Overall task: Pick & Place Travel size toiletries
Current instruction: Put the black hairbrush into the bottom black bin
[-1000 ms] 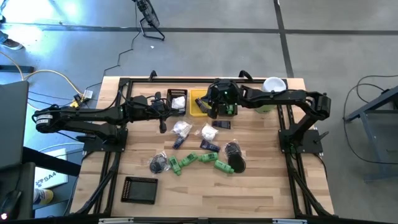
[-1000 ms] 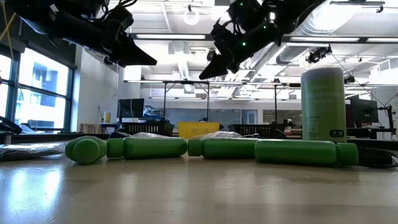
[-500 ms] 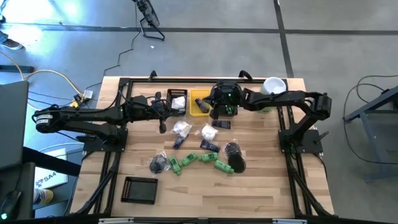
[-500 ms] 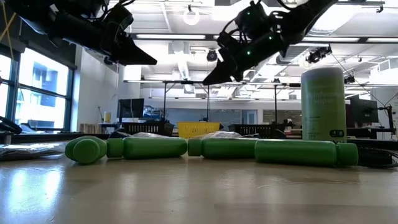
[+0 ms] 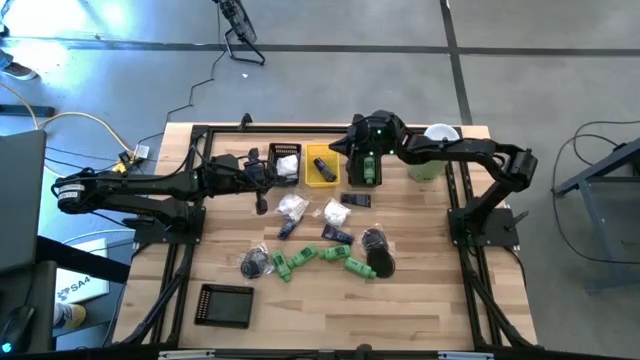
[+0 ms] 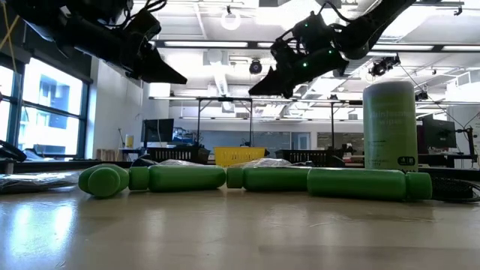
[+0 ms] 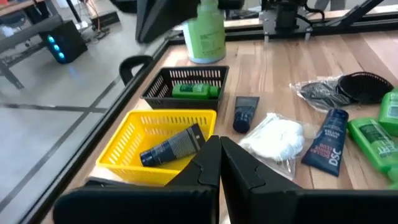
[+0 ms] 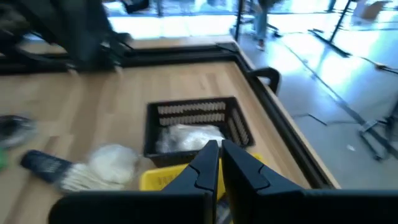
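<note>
Both grippers are clenched on nothing, the left gripper (image 7: 219, 144) and right gripper (image 8: 219, 149) hanging above the bins: the yellow bin (image 7: 168, 116) holds a dark tube (image 7: 171, 149), one black bin (image 7: 174, 102) a green bottle (image 7: 194, 91), the other black bin (image 8: 193, 113) a white packet (image 8: 186, 137) (the loose toiletries (image 5: 300, 258) lie on the table (image 5: 400, 310)).

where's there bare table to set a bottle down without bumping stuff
Bare wood lies along the near edge, right of the flat black tray and below the green bottles. It is crowded mid-table, from the black basket and yellow bin down through packets and tubes.
</note>
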You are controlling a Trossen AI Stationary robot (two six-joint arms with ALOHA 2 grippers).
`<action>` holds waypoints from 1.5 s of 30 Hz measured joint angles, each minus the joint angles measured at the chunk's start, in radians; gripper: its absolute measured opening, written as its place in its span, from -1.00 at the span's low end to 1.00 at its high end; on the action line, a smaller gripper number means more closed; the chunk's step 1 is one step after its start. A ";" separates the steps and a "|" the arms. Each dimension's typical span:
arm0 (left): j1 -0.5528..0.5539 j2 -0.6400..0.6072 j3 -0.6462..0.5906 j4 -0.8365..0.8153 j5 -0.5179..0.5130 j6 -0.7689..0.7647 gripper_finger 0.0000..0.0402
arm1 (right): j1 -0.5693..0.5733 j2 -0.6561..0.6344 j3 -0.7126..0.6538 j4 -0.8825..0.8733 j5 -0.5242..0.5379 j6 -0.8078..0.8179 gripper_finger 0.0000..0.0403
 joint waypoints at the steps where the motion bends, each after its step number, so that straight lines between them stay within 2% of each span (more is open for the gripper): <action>1: 0.000 0.000 0.000 -0.010 0.000 -0.007 -1.00 | -0.005 -0.007 0.000 -0.006 -0.022 0.000 -0.94; 5: 0.000 0.000 0.000 -0.031 0.000 -0.023 -1.00 | -0.016 -0.046 0.000 -0.070 -0.083 0.003 -0.94; 12: 0.000 0.000 0.000 0.002 0.015 -0.050 -1.00 | 0.017 -0.089 0.000 -0.182 -0.080 -0.012 -0.94; 19: 0.000 0.000 0.000 -0.002 0.015 -0.051 -1.00 | 0.099 -0.089 0.000 -0.179 -0.068 -0.008 -0.94; 26: 0.000 0.000 0.000 -0.002 0.015 -0.051 -1.00 | 0.186 -0.089 0.000 -0.173 0.147 0.035 -0.94; 35: 0.000 0.000 0.000 -0.006 0.015 -0.051 -1.00 | 0.285 -0.089 0.000 -0.331 0.376 0.164 -0.94; 41: 0.000 0.000 0.000 -0.017 0.015 -0.051 -1.00 | 0.346 -0.089 0.000 -0.453 0.473 0.283 -0.94; 45: 0.000 0.000 0.000 -0.017 0.014 -0.050 -1.00 | 0.386 -0.089 0.000 -0.573 0.483 0.382 -0.94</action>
